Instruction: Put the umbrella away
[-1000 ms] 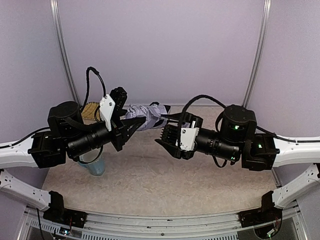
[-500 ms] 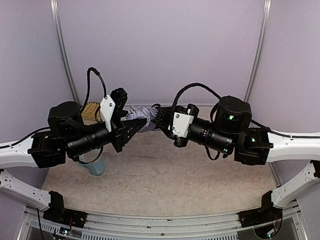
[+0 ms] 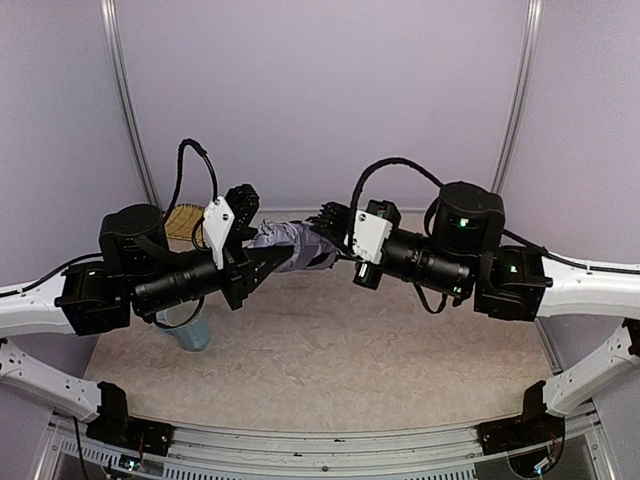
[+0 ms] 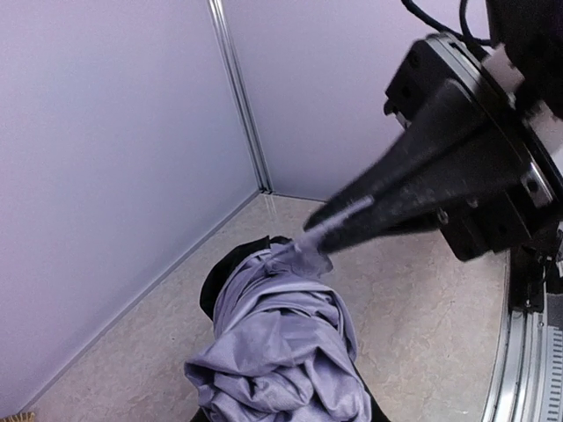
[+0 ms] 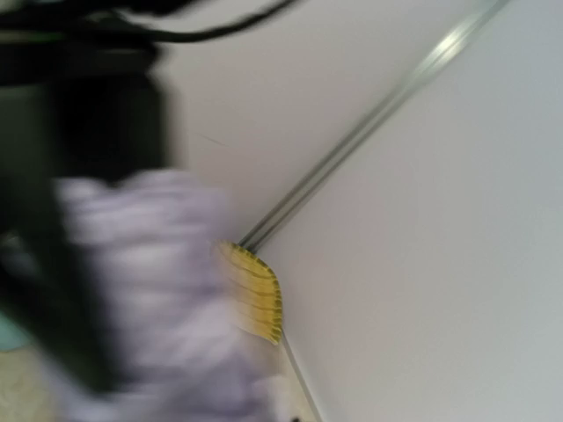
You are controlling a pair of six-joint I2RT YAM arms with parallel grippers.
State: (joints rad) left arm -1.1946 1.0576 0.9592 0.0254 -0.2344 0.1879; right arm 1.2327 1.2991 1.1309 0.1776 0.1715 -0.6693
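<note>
Left gripper: fingers clenched around the bundled umbrella, holding it in the air off the tabletop, up and to the right of the mug. The left wrist view shows crumpled lavender fabric with black lining at its far edge. No shaft or handle is visible.

Change over the last second: the right gripper started at the free end of the umbrella, lower and farther right of the mug, with its fingers spread. It is now higher, still at the end of the bundle farthest from the mug. In the left wrist view its fingers are closed to a point, pinching a thin lavender strip that runs off the top of the fabric. I cannot tell whether that strip is a strap or a fold of canopy. The bundle itself has barely shifted, and the left arm tilts slightly.

The right wrist view is motion-blurred and shows the fabric only as a lavender smear, which suggests that arm is moving.

Judgement: both arms now have the umbrella, so this is the start of tidying or wrapping the loose fabric, and the task is not near its end. If the strip is the closure strap, the next move is probably to draw it round the bundle. The risk is that the thin strip slips out of the pinch, or that a pull drags fabric out of the left grasp.
</note>
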